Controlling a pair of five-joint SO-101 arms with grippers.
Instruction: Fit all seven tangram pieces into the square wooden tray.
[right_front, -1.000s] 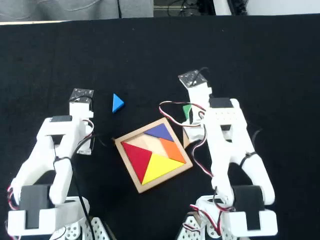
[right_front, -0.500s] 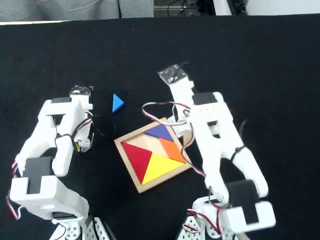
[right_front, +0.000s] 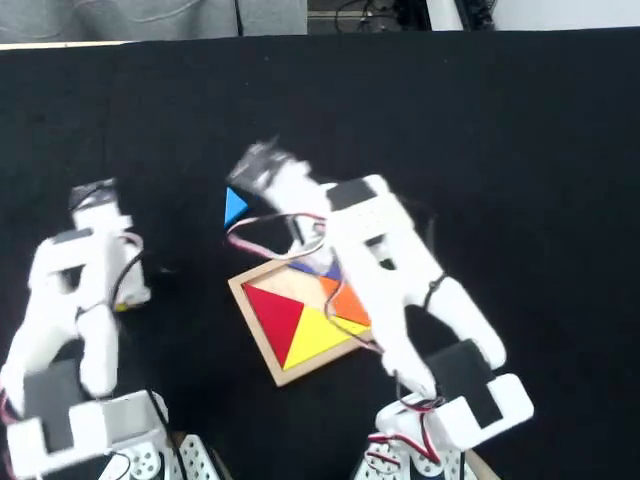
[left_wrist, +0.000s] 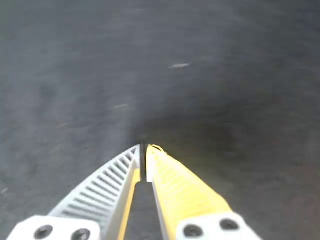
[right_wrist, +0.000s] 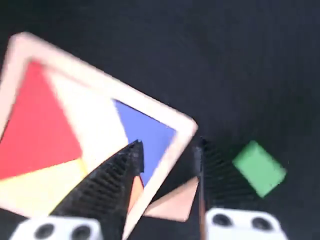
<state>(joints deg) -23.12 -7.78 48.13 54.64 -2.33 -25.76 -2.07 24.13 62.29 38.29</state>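
The square wooden tray lies turned cornerwise about mid-worktop, somewhat nearer the near edge than the far one. Inside it a red triangle and a yellow triangle sit edge to edge. An orange piece lies on the side toward the worktop's right edge. A blue piece fills the corner pointing to the far edge. Between the red triangle and the blue piece a patch of bare wood shows.

Three pieces lie outside the tray on the black worktop. A pale tan triangle is just beside the rim near the blue piece's corner. A green square is a little farther out from that corner. A small blue triangle lies apart from the tray, toward the far-left corner.

The right claw is released, its dark fingers spread. One is above the tray's blue corner and the other is outside the rim, near the green square. The right arm stretches from the near edge across the tray's far corner.

The left arm stands toward the left edge, well apart from the tray. The left claw is clenched tip to tip with nothing between, above bare worktop.
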